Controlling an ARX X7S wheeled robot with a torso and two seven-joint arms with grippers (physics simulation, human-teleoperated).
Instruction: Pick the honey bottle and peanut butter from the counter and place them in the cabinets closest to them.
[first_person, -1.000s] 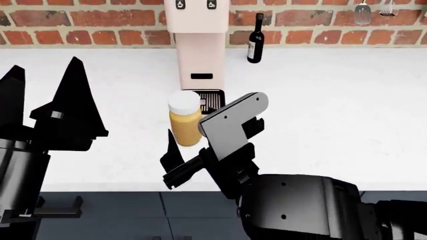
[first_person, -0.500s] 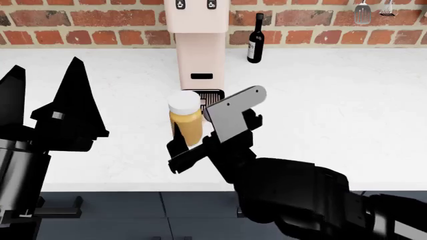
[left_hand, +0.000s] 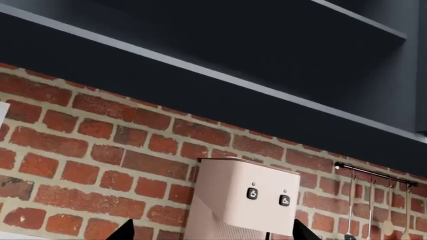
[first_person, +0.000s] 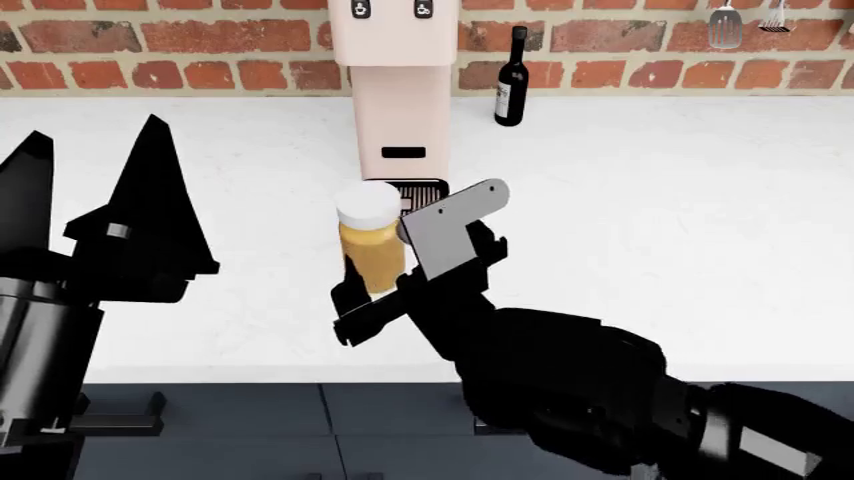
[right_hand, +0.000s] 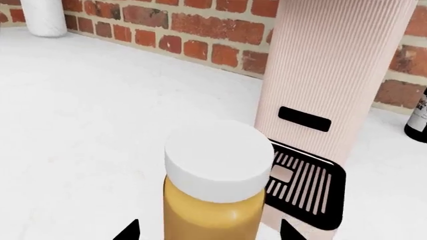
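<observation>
The honey bottle (first_person: 370, 240) is an amber jar with a white lid (right_hand: 219, 157), upright on the white counter (first_person: 667, 220) just in front of the coffee machine's drip tray. My right gripper (first_person: 367, 290) is open and low at the jar's near side. In the right wrist view its two fingertips (right_hand: 127, 232) show on either side of the jar body (right_hand: 210, 215) with gaps. My left gripper (first_person: 87, 170) is open, raised at the left and pointing up, holding nothing. The peanut butter is out of view.
A pink coffee machine (first_person: 400, 100) stands against the brick wall right behind the jar. A dark wine bottle (first_person: 510, 80) stands to its right, and utensils (first_person: 727, 25) hang on the wall. A white roll (right_hand: 43, 17) stands far left. Dark upper cabinets (left_hand: 200, 40) hang overhead.
My right arm has pushed forward towards the jar, bringing the open fingers down to the near side of its lower body. The jar and the left arm have not moved.
</observation>
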